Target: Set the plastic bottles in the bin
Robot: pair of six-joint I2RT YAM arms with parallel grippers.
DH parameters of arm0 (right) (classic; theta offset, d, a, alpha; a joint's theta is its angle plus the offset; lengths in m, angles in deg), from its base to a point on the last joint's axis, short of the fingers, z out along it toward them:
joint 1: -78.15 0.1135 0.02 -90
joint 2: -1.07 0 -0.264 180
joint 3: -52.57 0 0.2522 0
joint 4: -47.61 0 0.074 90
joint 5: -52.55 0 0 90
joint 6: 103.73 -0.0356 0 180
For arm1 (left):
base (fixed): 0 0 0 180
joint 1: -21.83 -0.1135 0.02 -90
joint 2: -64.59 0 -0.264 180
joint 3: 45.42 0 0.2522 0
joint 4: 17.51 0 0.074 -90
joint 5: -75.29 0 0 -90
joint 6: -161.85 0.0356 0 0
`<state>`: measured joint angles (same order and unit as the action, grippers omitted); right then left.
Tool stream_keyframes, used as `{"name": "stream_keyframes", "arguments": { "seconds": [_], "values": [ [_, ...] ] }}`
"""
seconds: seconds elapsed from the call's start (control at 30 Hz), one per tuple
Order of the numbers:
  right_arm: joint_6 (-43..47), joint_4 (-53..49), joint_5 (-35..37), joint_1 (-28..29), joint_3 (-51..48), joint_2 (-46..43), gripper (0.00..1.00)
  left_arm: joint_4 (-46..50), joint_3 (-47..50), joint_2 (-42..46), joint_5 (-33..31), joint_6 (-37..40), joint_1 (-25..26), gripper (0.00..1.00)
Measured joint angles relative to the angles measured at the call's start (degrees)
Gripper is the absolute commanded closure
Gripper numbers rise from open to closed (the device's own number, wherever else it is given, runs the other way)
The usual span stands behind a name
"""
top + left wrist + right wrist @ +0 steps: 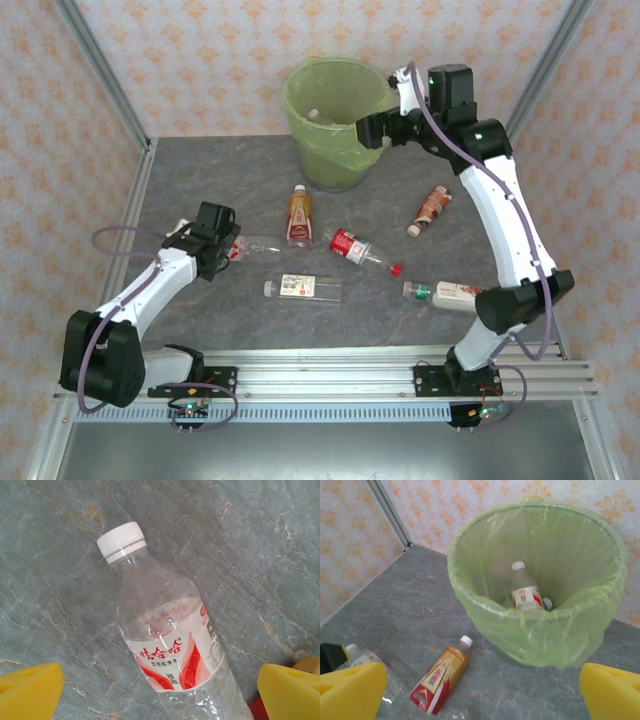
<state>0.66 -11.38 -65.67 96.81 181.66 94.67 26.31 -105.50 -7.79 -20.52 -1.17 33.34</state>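
1. The left tool (222,240) (160,695) is low over the grey tabletop (200,180), and its yellow fingers (30,692) are spread wide.
2. A clear bottle (258,243) (165,645) with a white cap and a red-and-white label lies on its side between these fingers. Both fingers stand apart from it, so this tool is released and grasps nothing.
3. The right tool (372,130) (480,695) hangs just beside the rim of the bin (300,100) (470,595). It is also wide open and empty.
4. Inside the bin stands a white-capped bottle (525,592) with a red-and-white label. A second cap (547,603) shows next to it, perhaps from another bottle, but it is hard to tell.
5. More bottles lie on the tabletop:
   - an orange bottle (298,215) (440,677) just in front of the bin;
   - a red-label bottle (352,246) near the middle;
   - a flat bottle (300,288) with a white label, nearer to the arm bases;
   - a brown bottle (431,208) to the right;
   - a white-capped bottle (448,293) by the right arm (500,210).
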Motion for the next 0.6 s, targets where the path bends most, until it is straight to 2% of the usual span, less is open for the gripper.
{"name": "stream_keyframes", "arguments": {
  "seconds": [0.1, 0.2, 0.4, 0.5, 0.6],
  "values": [
    [-0.9, 5.5, -0.1, 0.0, -10.7, -5.9, 0.01, -1.3, 0.0, -1.6, 1.1, -2.4, 0.0, 0.00],
    [-4.2, 14.1, -0.3, 0.0, -23.7, -11.5, 0.01, -1.9, 0.0, -3.1, 1.8, -4.9, 0.0, 0.00],
    [-11.4, 31.9, -1.3, 0.0, -43.8, -19.5, 0.01, -3.4, 0.6, -3.8, 2.6, -10.3, 0.0, 0.00],
    [-14.4, 38.4, -1.4, 0.0, -49.4, -22.3, 0.01, -3.6, 0.6, -4.2, 2.4, -12.0, 0.0, 0.00],
    [-16.3, 42.1, -1.6, 0.0, -50.9, -23.1, 0.01, -3.9, 0.6, -5.3, 2.4, -13.8, 0.0, 0.00]
  ]
}}
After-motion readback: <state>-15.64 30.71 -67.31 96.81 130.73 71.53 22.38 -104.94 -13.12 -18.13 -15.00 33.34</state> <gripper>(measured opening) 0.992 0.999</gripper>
